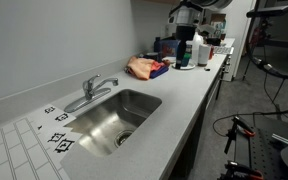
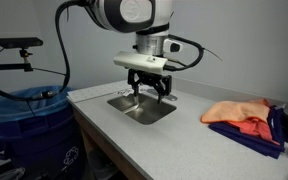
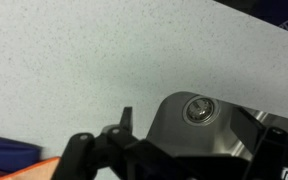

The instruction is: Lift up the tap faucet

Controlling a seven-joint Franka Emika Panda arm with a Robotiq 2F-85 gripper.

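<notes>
I am working in what is looking like a research lab with a kitchenette corner. A long grey speckled table (image 1: pixel 189 95) is running along a bare white wall (image 1: pixel 54 40), carrying a steel sink (image 1: pixel 104 118) and a chrome tap (image 1: pixel 96 88), much as a break room would. Lab gear is crowding around it. Printed black-and-white marker tags (image 1: pixel 61 140) are lying beside the sink, and black tripods (image 1: pixel 239 135) and loose cables (image 1: pixel 277 80) are standing about the floor (image 1: pixel 249 100). A camera stand (image 2: pixel 19 45) is rising behind a blue bin (image 2: pixel 29 120). Bottles (image 1: pixel 189 50) are piling up at the table's far end, and the robot arm (image 2: pixel 134 15) I am steering is hanging over the table beside the sink.
</notes>
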